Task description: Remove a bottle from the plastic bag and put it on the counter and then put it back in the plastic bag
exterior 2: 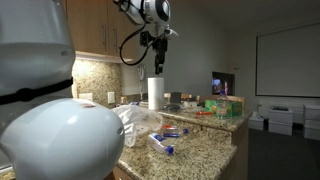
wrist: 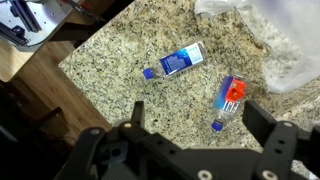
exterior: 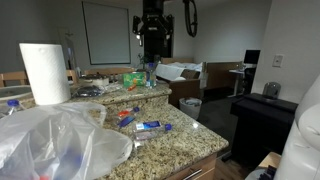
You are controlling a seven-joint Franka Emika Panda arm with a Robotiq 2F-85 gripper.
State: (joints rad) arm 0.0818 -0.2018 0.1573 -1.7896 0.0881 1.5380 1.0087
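One bottle [wrist: 180,61] lies on its side on the counter [wrist: 120,50], a bit above the middle of the wrist view. Its long side runs from the lower left to the upper right. The blue cap end points to the lower left, and the flat end points to the upper right, toward the plastic bag [wrist: 265,30]. The bottle is outside the bag and does not touch it. Nothing holds it.

There is one plastic bag. In the wrist view it fills the upper right corner. In an exterior view it is a big crinkly heap at the lower left [exterior: 60,140], and the bottle [exterior: 150,126] lies to the right of it.

One small red and blue thing [wrist: 229,102] lies near the bottle, to its lower right. It is tilted too, with its thin end toward the bottom of the frame.

One white paper towel roll [exterior: 44,72] stands upright at the left of an exterior view.

The gripper [wrist: 200,112] is up above the counter. Its two fingers [wrist: 135,112] are spread wide apart, and there is nothing between them.
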